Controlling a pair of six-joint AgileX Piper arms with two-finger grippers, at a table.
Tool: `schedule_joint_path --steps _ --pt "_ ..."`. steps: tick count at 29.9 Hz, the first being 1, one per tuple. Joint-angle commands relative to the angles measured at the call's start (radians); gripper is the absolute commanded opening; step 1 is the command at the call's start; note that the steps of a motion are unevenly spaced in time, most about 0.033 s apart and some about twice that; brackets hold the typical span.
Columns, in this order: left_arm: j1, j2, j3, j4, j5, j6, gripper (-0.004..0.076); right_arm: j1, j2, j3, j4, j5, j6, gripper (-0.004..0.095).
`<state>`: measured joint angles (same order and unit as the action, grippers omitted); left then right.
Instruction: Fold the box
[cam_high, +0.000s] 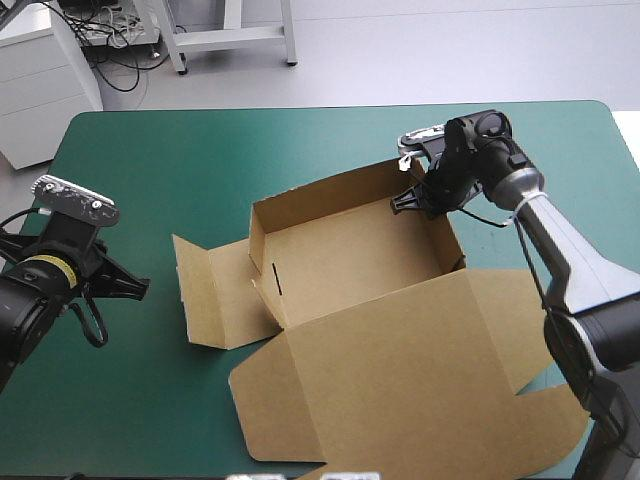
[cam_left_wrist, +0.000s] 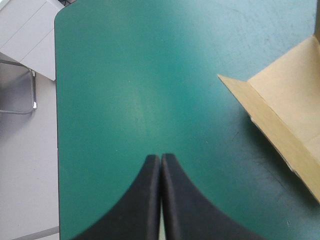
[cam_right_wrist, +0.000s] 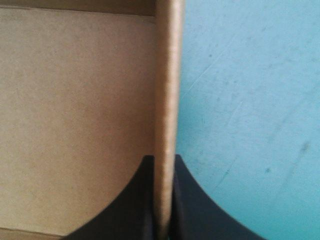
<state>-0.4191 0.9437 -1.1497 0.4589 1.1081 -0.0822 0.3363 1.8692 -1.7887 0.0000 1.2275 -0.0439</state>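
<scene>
The right black-finned gripper (cam_right_wrist: 164, 160) pinches the upright right wall of the brown cardboard box (cam_high: 350, 255), which runs straight ahead; the left gripper (cam_left_wrist: 160, 159) (clenched, empty) sits well left.

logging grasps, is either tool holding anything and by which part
The right tool is shut on the box, gripping the top edge of its right-hand wall. The left tool is shut on nothing.

Bright, even light; soft, faint shadows
</scene>
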Motion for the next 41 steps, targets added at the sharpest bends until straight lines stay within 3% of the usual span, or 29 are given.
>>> schedule_joint_path --steps 1,6,13,20,30,37,41 --pt "-0.002 -0.007 -0.025 0.071 -0.05 -0.05 -0.0017 -0.008 -0.144 -0.033 -0.013 0.019 -0.042 -0.0023" --pt "-0.002 -0.003 -0.025 0.134 -0.05 -0.127 -0.0017 -0.099 -0.237 -0.033 0.037 0.019 -0.083 -0.0023" --pt "-0.002 0.011 -0.025 0.136 -0.058 -0.136 -0.0017 -0.295 -0.353 -0.033 0.272 0.019 -0.241 -0.0023" --pt "-0.002 0.057 -0.004 0.152 -0.153 -0.194 -0.0017 -0.451 -0.436 -0.012 0.375 0.019 -0.327 -0.0023" --pt "-0.002 0.212 0.136 0.086 -0.461 -0.361 -0.0016 -0.477 -0.457 0.052 0.524 0.019 -0.387 -0.0023" --pt "-0.002 0.304 0.136 -0.164 -0.642 -0.35 -0.0015 -0.477 -0.457 0.052 0.547 0.019 -0.44 -0.0023" --pt "-0.002 0.316 0.136 -0.35 -0.675 -0.22 -0.0007 -0.477 -0.457 0.052 0.534 -0.005 -0.444 -0.0023"
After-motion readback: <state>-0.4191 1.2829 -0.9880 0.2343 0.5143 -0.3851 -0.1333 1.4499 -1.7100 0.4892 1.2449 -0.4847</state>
